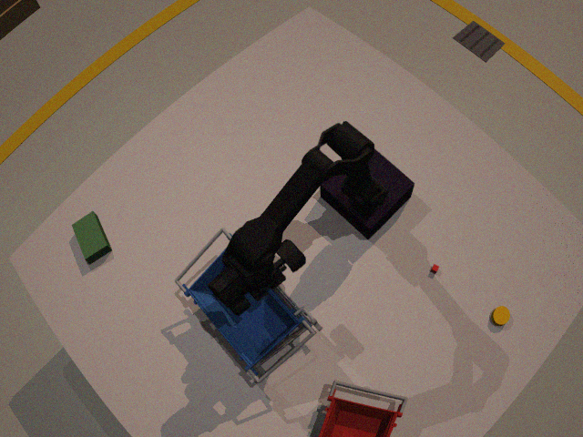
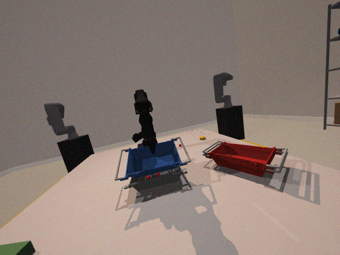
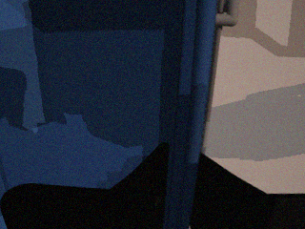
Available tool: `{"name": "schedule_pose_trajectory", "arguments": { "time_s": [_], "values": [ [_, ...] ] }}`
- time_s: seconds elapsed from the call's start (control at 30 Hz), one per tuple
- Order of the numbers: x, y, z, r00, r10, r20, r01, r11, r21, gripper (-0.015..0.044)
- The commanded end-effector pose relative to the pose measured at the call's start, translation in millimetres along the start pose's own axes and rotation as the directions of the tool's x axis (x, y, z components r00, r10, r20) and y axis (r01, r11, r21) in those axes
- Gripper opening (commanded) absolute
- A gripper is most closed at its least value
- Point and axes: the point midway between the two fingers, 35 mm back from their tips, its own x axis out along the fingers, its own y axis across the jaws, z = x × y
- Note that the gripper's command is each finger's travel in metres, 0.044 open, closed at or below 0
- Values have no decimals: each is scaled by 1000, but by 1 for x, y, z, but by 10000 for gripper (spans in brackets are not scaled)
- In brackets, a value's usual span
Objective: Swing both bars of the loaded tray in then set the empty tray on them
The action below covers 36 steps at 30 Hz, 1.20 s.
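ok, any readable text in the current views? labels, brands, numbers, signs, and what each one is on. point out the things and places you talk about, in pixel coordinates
None readable on any of these:
Blue tray (image 1: 256, 331) (image 2: 153, 172) (image 3: 95, 81): no lettering.
Red tray (image 1: 360, 423) (image 2: 238, 161): no lettering.
Green block (image 1: 91, 236) (image 2: 17, 248): none.
Yellow disc (image 1: 501, 315) (image 2: 202, 138): none.
Arm (image 1: 294, 195) (image 2: 146, 123): too dark to tell if it carries any marking.

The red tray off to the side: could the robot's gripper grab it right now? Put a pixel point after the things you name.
Probably not: the gripper (image 3: 173, 150) is shut on the blue tray's rim (image 3: 183, 124), so it would likely have to let go first.
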Motion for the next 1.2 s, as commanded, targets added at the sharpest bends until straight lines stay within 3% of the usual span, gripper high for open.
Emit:
{"name": "schedule_pose_trajectory", "arguments": {
  "time_s": [0.0,1.17],
  "values": [
    [6,-6,0,1000,-17,1,17,1000,3,0],
    [15,-13,1,1000,-18,1,18,1000,3,0]
  ]
}}
